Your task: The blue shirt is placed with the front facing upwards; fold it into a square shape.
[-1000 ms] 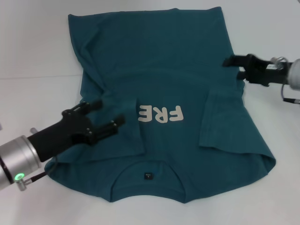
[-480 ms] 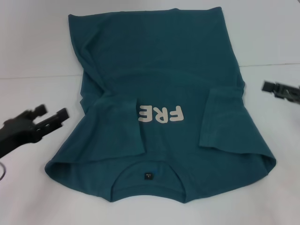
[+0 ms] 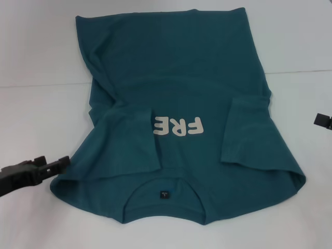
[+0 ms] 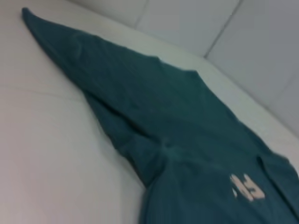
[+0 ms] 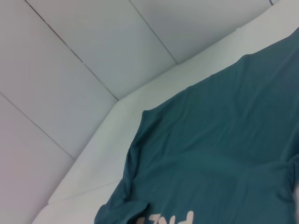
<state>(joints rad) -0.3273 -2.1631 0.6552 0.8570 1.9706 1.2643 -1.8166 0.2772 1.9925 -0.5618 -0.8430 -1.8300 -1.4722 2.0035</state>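
Blue shirt [image 3: 176, 93], both sleeves folded in, on a white table [image 3: 36, 119].

We list the shirt lying flat in the middle of the table, collar at the near edge, hem at the far edge, the white print [image 3: 178, 126] showing only "FRE" between the two folded-in sleeves. We note the left gripper [image 3: 49, 165] low at the near left, just beside the shirt's shoulder, its fingers open and holding nothing. Of the right gripper [image 3: 322, 120] we see only a dark tip at the right edge, apart from the shirt; we cannot tell its fingers.
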